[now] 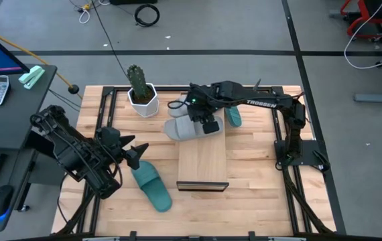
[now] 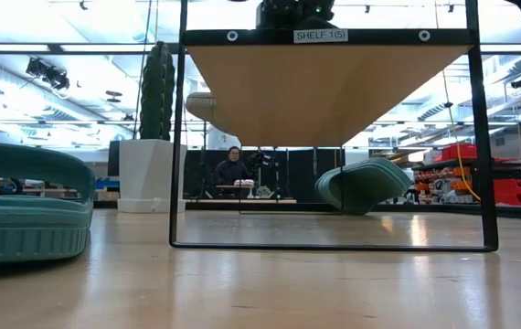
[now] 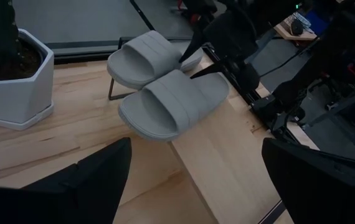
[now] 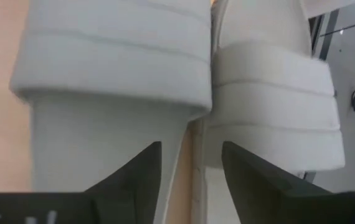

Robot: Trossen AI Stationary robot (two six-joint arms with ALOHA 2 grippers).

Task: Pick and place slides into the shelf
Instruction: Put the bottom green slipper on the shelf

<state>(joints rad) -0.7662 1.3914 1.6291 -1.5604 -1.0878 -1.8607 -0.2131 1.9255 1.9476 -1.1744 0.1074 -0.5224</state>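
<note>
Two light grey slides (image 1: 185, 128) (image 1: 179, 107) lie side by side across the far end of the shelf (image 1: 203, 161), soles down, toes overhanging its left edge. My right gripper (image 4: 190, 168) hovers part open over the gap between the two grey slides, pointing steeply down. One teal slide (image 1: 152, 185) lies on the table left of the shelf. Another teal slide (image 1: 234, 118) lies right of it, partly hidden by the right arm. Over the table's left side, beside the near teal slide, my left gripper (image 1: 136, 154) is open and holds nothing. My right gripper stands part open astride the adjoining edges of both grey slides, fingers pointing down. Whether a fingertip (image 4: 143, 171) touches a footbed, I cannot tell. The slides lie flat on the shelf.
A cactus in a white pot (image 1: 141, 97) stands at the table's far left, close to the grey slides. The shelf's near half (image 1: 203, 171) is bare wood. Black frame rails (image 1: 291, 167) run along the table's right side. A person sits far behind the table (image 2: 233, 172).
</note>
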